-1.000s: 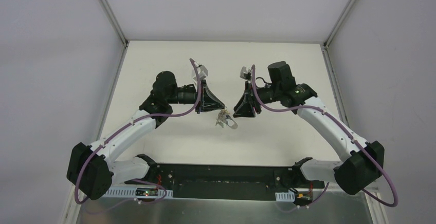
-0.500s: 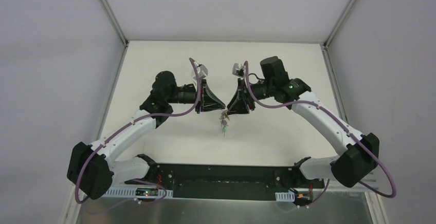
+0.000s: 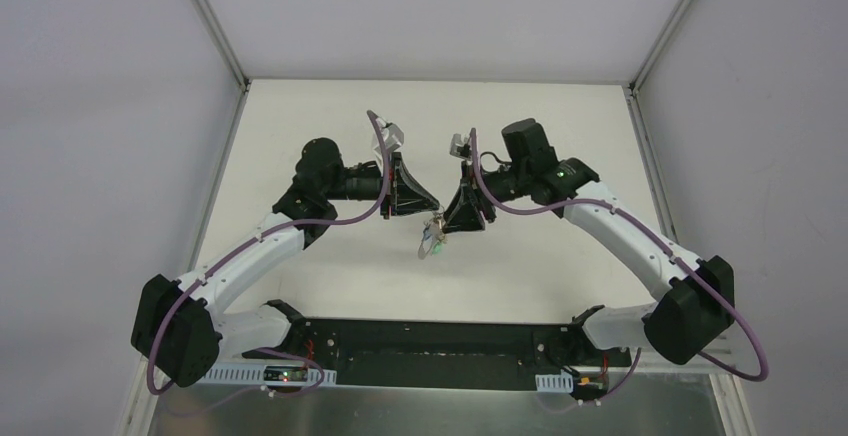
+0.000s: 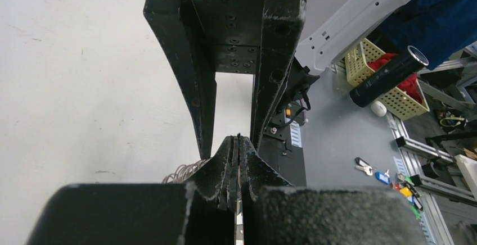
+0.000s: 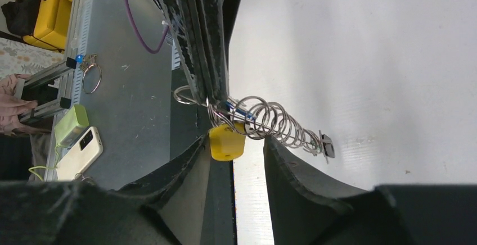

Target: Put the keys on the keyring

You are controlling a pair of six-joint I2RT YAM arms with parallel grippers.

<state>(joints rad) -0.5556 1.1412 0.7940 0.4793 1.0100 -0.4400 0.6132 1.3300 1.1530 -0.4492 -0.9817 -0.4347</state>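
The keyring [image 5: 270, 122] shows as a bunch of silver wire loops stacked like a coil, hanging in the air between my two grippers [image 3: 433, 241]. A yellow-headed key [image 5: 226, 143] dangles from it, with a black-headed key [image 5: 328, 146] at the far end and a bit of blue [image 5: 239, 110] among the loops. My left gripper [image 4: 239, 139] is shut and pinches the top of the keyring; it also shows in the top view [image 3: 430, 208]. My right gripper [image 5: 235, 141] is open, its fingers on either side of the yellow key head [image 3: 452, 222].
The white table [image 3: 330, 266] has walls at left, right and back. Off the table's near edge lie spare keys [image 4: 365, 166], a yellow basket [image 4: 388, 87], a black cylinder [image 4: 388, 73], a phone [image 5: 79, 152] and a spare ring [image 5: 91, 77].
My right arm has swung left and closed in on the left gripper, bringing its open fingers around the hanging keys. The key bunch has swung a little. The left arm has stayed put.
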